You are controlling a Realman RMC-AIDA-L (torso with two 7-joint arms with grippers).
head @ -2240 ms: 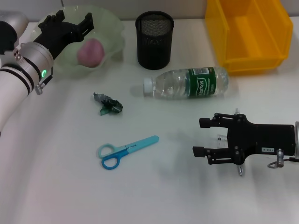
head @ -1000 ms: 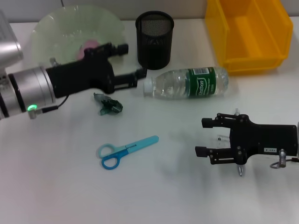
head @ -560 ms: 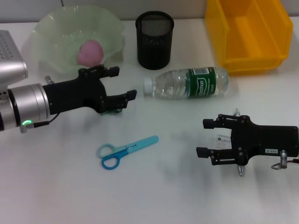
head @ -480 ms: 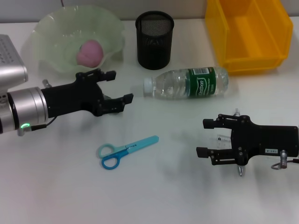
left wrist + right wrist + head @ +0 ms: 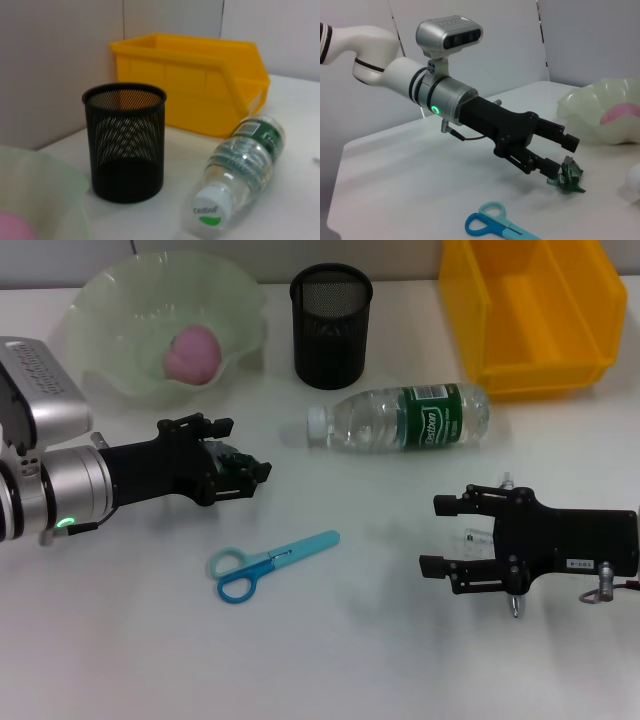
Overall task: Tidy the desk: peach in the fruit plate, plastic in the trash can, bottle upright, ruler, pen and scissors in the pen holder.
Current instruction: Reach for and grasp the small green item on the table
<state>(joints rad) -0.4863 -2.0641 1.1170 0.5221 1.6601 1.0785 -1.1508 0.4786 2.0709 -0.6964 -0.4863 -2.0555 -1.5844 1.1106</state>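
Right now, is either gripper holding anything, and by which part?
Nothing is held yet. The left gripper has open jaws around the green plastic scrap, not closed. The right gripper is open and empty.

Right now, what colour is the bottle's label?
Green with white lettering; the bottle label shows best in the head view.

The left gripper (image 5: 245, 462) has swung away from the plate (image 5: 120, 310), leaving the peach (image 5: 193, 352) there, and lowered around the plastic (image 5: 232, 462), fingers spread.
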